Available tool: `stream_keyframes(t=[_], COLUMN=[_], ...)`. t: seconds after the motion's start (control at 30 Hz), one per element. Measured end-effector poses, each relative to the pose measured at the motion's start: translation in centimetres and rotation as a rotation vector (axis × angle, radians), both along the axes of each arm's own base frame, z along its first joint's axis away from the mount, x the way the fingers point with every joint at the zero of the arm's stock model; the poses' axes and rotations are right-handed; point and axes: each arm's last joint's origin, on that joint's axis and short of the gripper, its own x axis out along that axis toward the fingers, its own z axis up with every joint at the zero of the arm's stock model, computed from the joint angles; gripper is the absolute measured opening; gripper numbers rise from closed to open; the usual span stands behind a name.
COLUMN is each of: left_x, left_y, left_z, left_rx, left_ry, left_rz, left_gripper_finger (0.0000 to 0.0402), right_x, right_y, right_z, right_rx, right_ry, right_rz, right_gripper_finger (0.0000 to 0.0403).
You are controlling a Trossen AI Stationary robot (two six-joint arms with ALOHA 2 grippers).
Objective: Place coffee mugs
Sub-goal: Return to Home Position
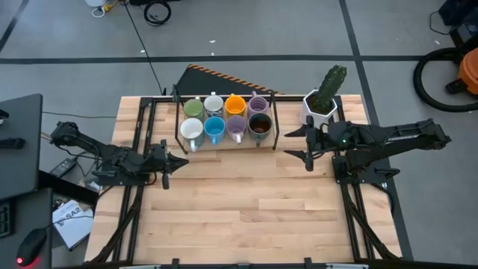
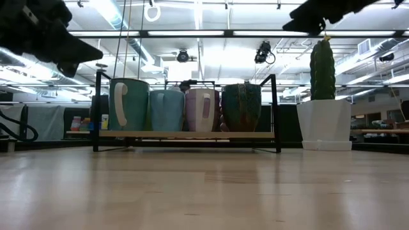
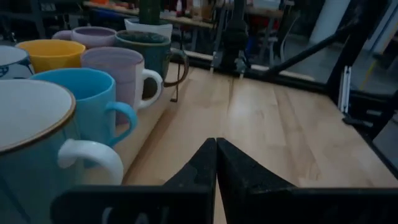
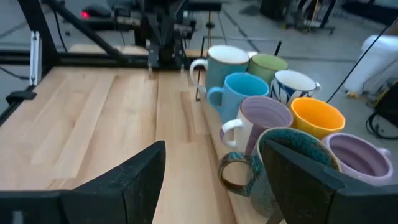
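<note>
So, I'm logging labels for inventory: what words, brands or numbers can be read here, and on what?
None legible.
White sheet on the floor at the left side of the table: dark print, too small to read.
Mugs on the shelf: patterns only, no words seen.

Four mugs are seen in a row on the wooden board of a black-framed shelf [image 2: 185,135], set at the far side of the table [image 2: 204,191]; from the picture's left: pale mug [image 2: 131,104] with white handle facing the camera, blue mug [image 2: 167,110], lilac mug [image 2: 201,110] with white handle, dark patterned mug [image 2: 241,107]; mugs are packed touching or nearly so; a cactus [image 2: 322,69] in a white pot [image 2: 324,124] is stood just right of the shelf; left gripper [image 2: 67,64] is held high at upper left, right gripper [image 2: 307,24] high above the cactus top
</note>
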Motion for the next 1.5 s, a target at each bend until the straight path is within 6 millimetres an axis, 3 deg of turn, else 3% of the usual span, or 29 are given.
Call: stream_keyframes(t=[0.33, 0.5, 0.77, 1.0, 1.2, 1.5], left_x=[-0.1, 0.0, 0.0, 0.0, 0.0, 0.0], left_y=[0.1, 0.0, -0.1, -0.1, -0.1, -0.1], left_z=[-2.3, -1.8, -0.9, -0.9, -0.9, -0.9], left_rx=[0.041, 0.016, 0.174, 0.308, 0.307, 0.280], left_ry=[-0.008, -0.084, -0.132, -0.106, -0.106, -0.111], left_rz=[0.009, 0.011, -0.031, -0.040, -0.040, -0.038], left_gripper_finger=[0.0015, 0.0015, 0.0015, 0.0016, 0.0016, 0.0016], right_x=[-2.0, -2.3, -2.8, -3.7, -4.7, -5.0], right_y=[-0.7, -1.4, -2.4, -2.6, -2.6, -2.8], right_z=[-5.2, -6.6, -9.7, -10.5, -10.7, -13.7], right_rx=[-0.112, -0.094, 0.096, 0.162, 0.206, 0.495], right_ry=[-0.144, -0.213, -0.204, -0.239, -0.337, -0.359], right_rz=[-0.011, -0.056, -0.156, -0.183, -0.257, -0.383], right_gripper_finger=[0.0270, 0.0267, 0.0259, 0.0253, 0.0249, 0.0250])
